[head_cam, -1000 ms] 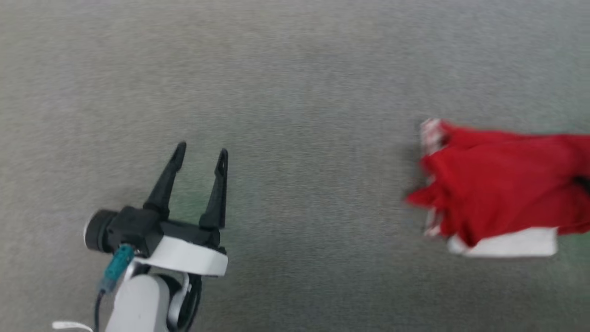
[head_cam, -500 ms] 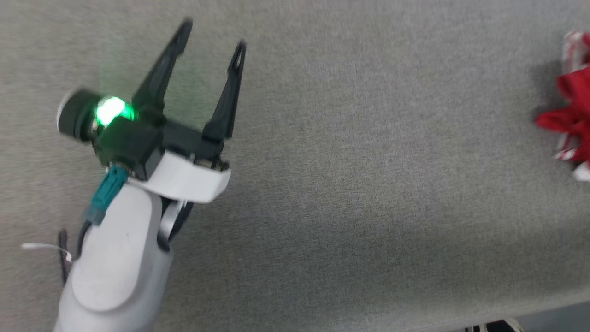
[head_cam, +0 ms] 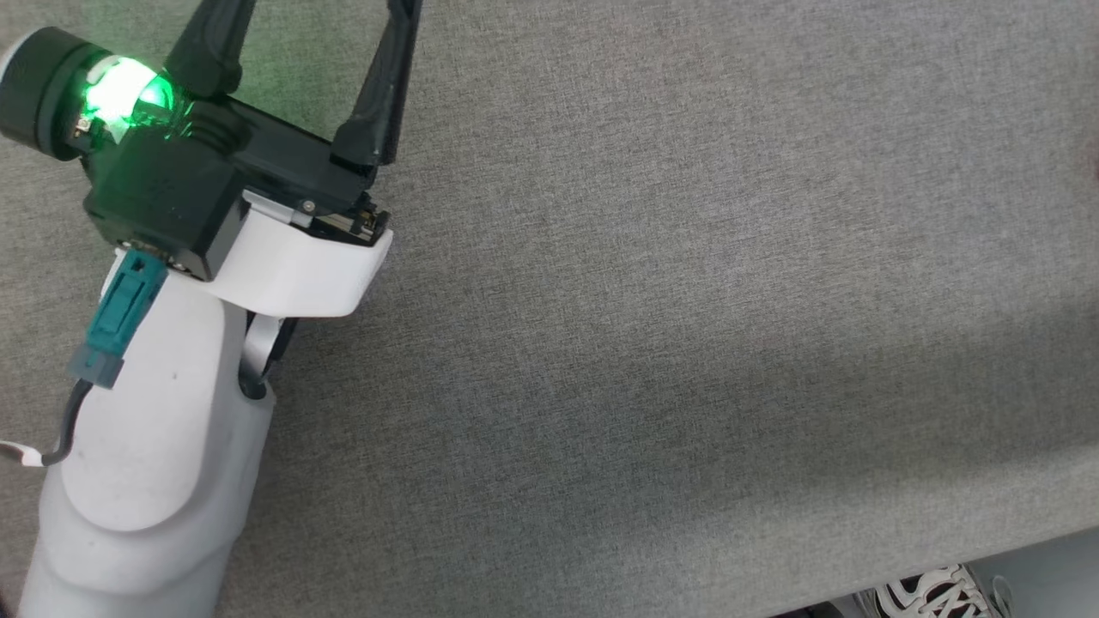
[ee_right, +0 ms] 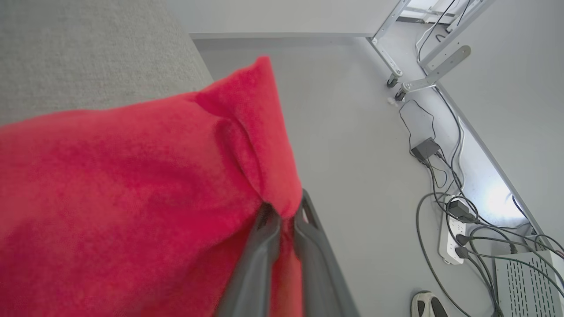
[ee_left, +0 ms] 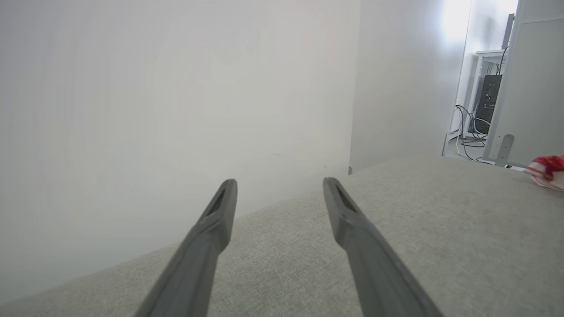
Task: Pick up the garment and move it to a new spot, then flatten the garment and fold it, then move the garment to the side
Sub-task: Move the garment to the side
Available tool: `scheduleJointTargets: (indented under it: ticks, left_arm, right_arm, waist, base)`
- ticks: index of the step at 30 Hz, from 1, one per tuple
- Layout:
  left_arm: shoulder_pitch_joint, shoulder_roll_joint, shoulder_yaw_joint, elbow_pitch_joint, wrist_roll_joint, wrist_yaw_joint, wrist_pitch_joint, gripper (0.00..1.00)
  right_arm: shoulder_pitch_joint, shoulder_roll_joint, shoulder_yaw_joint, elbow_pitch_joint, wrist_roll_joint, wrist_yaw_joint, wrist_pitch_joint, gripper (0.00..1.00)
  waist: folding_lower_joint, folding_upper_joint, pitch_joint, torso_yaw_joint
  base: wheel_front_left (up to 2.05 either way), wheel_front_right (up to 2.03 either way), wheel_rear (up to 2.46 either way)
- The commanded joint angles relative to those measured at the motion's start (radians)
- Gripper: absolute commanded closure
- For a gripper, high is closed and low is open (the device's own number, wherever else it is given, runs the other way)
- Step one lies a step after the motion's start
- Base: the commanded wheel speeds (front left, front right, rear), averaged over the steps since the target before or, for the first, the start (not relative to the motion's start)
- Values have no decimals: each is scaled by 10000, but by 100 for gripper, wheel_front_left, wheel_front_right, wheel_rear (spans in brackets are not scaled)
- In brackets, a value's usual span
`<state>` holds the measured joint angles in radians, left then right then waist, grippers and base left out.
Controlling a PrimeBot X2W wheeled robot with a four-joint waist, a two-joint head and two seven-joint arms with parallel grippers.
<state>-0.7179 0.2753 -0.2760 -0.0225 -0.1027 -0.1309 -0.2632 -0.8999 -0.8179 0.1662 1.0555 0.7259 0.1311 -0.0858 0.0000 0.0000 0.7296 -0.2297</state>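
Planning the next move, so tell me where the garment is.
The garment is bunched in the shut right pincer in the right wrist view, at the edge of the grey tabletop; the left wrist view catches it at far right.

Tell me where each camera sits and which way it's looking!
Head view: on the robot's head, looking down on the grey table; the left arm shows at the left.
Left wrist view: on the left wrist, looking along the open left gripper across the table to a white wall.
Right wrist view: on the right wrist, looking past the table's edge down at the floor; the right gripper pinches the red shirt.
Shared: both wrist views show the shirt and the table.
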Motion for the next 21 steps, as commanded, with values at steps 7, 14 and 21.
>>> scheduleJointTargets:
  ticks: [7, 14, 21]
  left_arm:
    - [166, -22, 87, -57, 140, 15, -17, 0]
    - [1020, -306, 518, 129, -121, 87, -17, 0]
    - [2618, -947, 1173, 335, -439, 123, -17, 0]
  right_arm:
    - [-661, 318, 294, 1066, -295, -8, -602, 0]
    - [-409, 349, 985, 904, -538, -8, -1137, 0]
    - [474, 745, 2077, -13, -484, -8, -1344, 0]
  waist:
    - [0, 0, -64, 56]
    - [0, 0, -991, 198]
    - [0, 0, -2458, 640]
  base:
    - [0, 0, 0]
    - [0, 0, 0]
    - [0, 0, 0]
